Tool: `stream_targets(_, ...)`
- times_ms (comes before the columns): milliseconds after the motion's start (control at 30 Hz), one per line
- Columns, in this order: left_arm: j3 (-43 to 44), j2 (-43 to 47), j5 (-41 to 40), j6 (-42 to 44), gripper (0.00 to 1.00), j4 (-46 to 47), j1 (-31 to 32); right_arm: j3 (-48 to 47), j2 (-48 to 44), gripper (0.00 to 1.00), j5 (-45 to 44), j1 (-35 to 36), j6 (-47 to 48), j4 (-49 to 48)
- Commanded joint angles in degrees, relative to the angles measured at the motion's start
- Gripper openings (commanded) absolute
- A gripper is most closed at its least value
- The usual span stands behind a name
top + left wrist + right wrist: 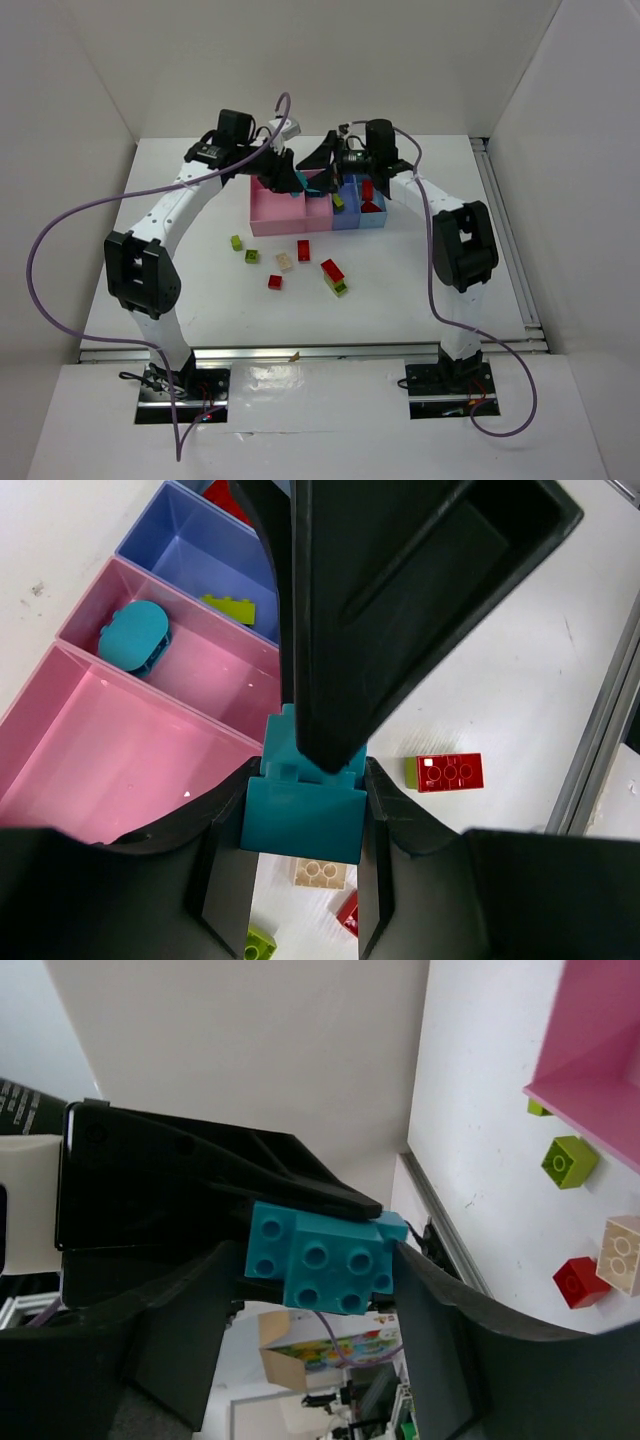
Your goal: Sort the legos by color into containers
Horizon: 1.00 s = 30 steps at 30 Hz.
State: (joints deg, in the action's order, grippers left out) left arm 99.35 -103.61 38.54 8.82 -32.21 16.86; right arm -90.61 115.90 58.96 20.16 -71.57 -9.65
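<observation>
Both grippers meet above the containers, a row of a wide pink bin (272, 212), a narrow pink bin (318, 212) and two blue bins (358, 215). My left gripper (298, 182) is shut on the lower part of a stacked cyan lego (305, 815). My right gripper (326, 166) is closing on its other part (325, 1260). The narrow pink bin holds a rounded cyan piece (135, 635). One blue bin holds a yellow-green lego (232, 607), and the end bin holds red ones (370, 198).
Loose legos lie on the table in front of the bins: two yellow-green (236, 242) (252, 257), a beige (285, 261), two red (303, 250) (274, 282) and a red-on-green stack (334, 276). A metal rail (505, 235) runs along the right edge.
</observation>
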Motion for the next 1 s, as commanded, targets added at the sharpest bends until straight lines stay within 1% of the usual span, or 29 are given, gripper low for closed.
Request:
stream_targets(0, 0.67, 2.89, 2.06, 1.46, 0.0, 0.48, 0.19, -2.82, 0.73, 0.68, 2.47, 0.67, -1.38, -4.68)
stream_targets(67, 0.67, 2.89, 2.06, 1.46, 0.0, 0.48, 0.19, -2.82, 0.73, 0.65, 2.48, 0.67, -1.38, -4.68)
stream_targets(133, 0.67, 2.89, 2.06, 1.46, 0.0, 0.48, 0.72, -1.68, 0.21, 0.59, 2.48, 0.67, -1.38, -4.68)
stream_targets(200, 0.67, 2.89, 1.53, 1.46, 0.0, 0.48, 0.72, -1.16, 0.21, 0.55, 2.48, 0.67, -1.38, -4.68)
stream_targets(233, 0.67, 2.89, 1.53, 1.46, 0.0, 0.48, 0.72, -0.63, -0.31, 0.51, 2.48, 0.67, -1.38, -4.68)
stream_targets(300, 0.67, 2.89, 1.53, 1.46, 0.0, 0.48, 0.72, -0.1, -0.84, 0.49, 2.48, 0.67, -1.38, -4.68)
stream_targets(333, 0.67, 2.89, 1.53, 1.46, 0.0, 0.48, 0.72, -0.1, -0.85, 0.47, 2.48, 0.67, -1.38, -4.68)
stream_targets(367, 1.19, 2.89, 1.53, 1.46, 0.0, 0.48, 0.72, -0.1, -0.85, 0.41, 2.48, 0.67, -1.38, -4.68)
stream_targets(467, 1.2, 2.89, 1.53, 1.46, 0.0, 0.48, 0.72, 0.43, -0.85, 0.29, 2.48, 0.67, -1.38, -4.68)
stream_targets(500, 1.2, 2.89, 0.92, 1.46, 0.0, 0.48, 0.72, 0.43, -0.85, 0.24, 2.48, 0.67, -1.38, -4.68)
stream_targets(567, 1.2, 2.89, 0.31, 1.46, 0.0, 0.48, 0.72, 1.57, -1.37, 0.2, 1.86, 0.67, -1.38, -4.68)
stream_targets(600, 1.2, 2.89, 0.3, 1.46, 0.0, 0.48, 0.72, 2.1, -1.37, 0.2, 1.17, 0.67, -1.38, -4.68)
stream_targets(633, 1.2, 2.89, 0.3, 0.94, 0.0, -0.04, 0.72, 3.32, -2.25, 0.15, 0.46, 0.67, -1.38, -4.68)
stream_targets(700, 1.2, 2.89, 0.3, 0.94, 0.0, -0.05, 0.19, 3.86, -2.87, 0.12, 0.45, -0.56, -1.38, -5.29)
stream_targets(733, 1.2, 3.41, 0.3, 0.94, 0.0, -0.05, -0.33, 5.43, -3.65, 0.08, -0.24, -1.35, -1.38, -5.29)
stream_targets(967, 0.67, 3.42, 0.92, 0.94, 0.0, -0.05, -1.48, 8.07, -6.56, 0.07, -1.83, -6.18, -1.38, -5.29)
